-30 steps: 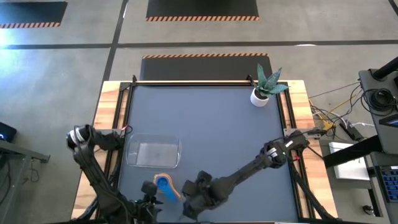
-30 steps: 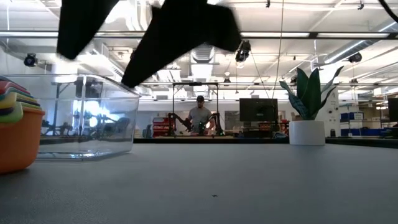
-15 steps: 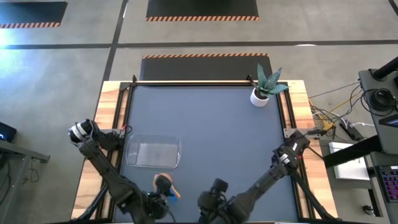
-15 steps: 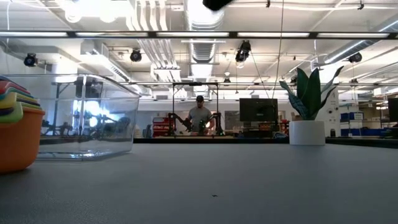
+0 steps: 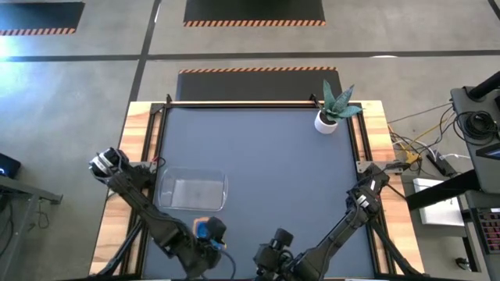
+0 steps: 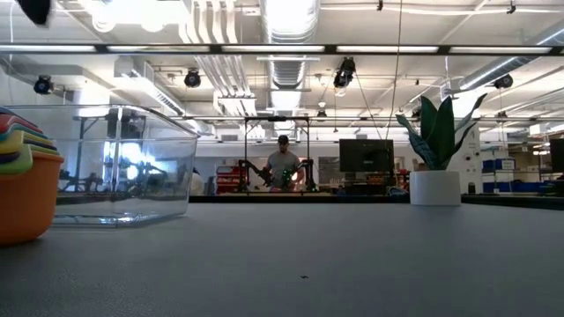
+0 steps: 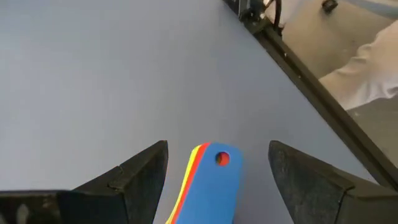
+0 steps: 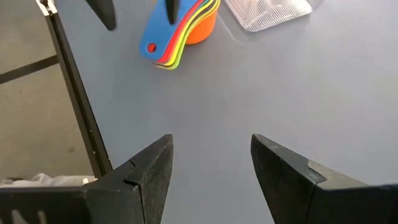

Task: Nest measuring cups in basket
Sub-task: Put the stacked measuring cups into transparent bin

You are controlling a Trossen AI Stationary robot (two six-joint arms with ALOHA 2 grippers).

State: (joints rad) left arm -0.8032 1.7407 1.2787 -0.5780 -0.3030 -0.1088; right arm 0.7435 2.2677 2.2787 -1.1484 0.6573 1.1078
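The measuring cups (image 8: 181, 28) are nested in one stack. The orange one (image 6: 22, 198) is at the bottom and stands on the table. Their flat handles (image 7: 208, 186) are fanned out, the blue one on top. The stack (image 5: 205, 228) is outside the clear basket (image 5: 192, 192), just off its near edge. My left gripper (image 7: 217, 163) hovers open over the handles, one finger on each side, touching nothing. My right gripper (image 8: 211, 149) is open and holds nothing. It hangs over bare table to the right of the stack, near the front edge (image 5: 277, 240).
A white pot with a spiky green plant (image 5: 328, 117) stands at the far right corner. Black rails (image 8: 74, 99) and wooden boards frame the table. A person (image 6: 283, 165) stands in the room far behind it. Bare grey table lies between the basket and the plant.
My right arm has drawn back from beside the stack toward the table's near edge and right. My left arm has swung toward the right, so its gripper is now over the cups. Both arms have almost left the low view. The stack has stayed where it was.
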